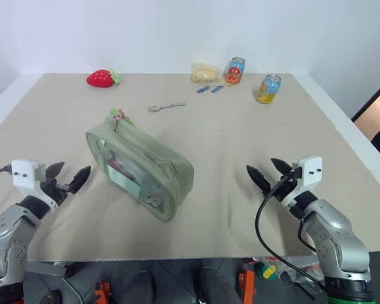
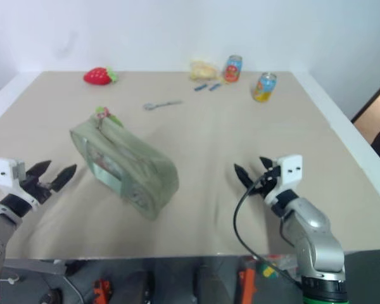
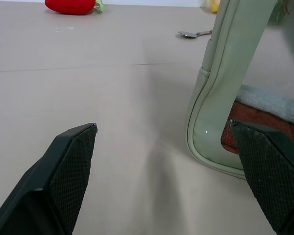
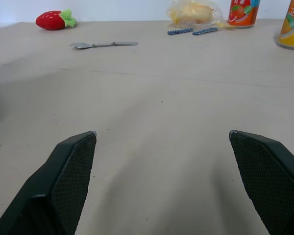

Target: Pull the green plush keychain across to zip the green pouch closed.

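The green pouch (image 1: pixel 139 166) lies slantwise on the beige table (image 1: pixel 228 139), left of centre, its clear window side facing my left arm. At its far end sits the green plush keychain (image 1: pixel 120 116), a small lime fuzzy charm with a reddish bit. My left gripper (image 1: pixel 68 178) hovers open just left of the pouch, level with its near half, nothing between its fingers. The pouch's corner (image 3: pixel 220 98) fills part of the left wrist view. My right gripper (image 1: pixel 266 173) stands open well to the right of the pouch, over bare table.
A red plush strawberry (image 1: pixel 101 78) lies at the far left. A metal spoon (image 1: pixel 166 107) lies beyond the pouch. At the back stand two drink cans (image 1: pixel 235 70) (image 1: pixel 268 88), a bagged yellow item (image 1: pixel 205 74) and small blue pieces (image 1: pixel 209 89). The table's front edge runs just below both grippers.
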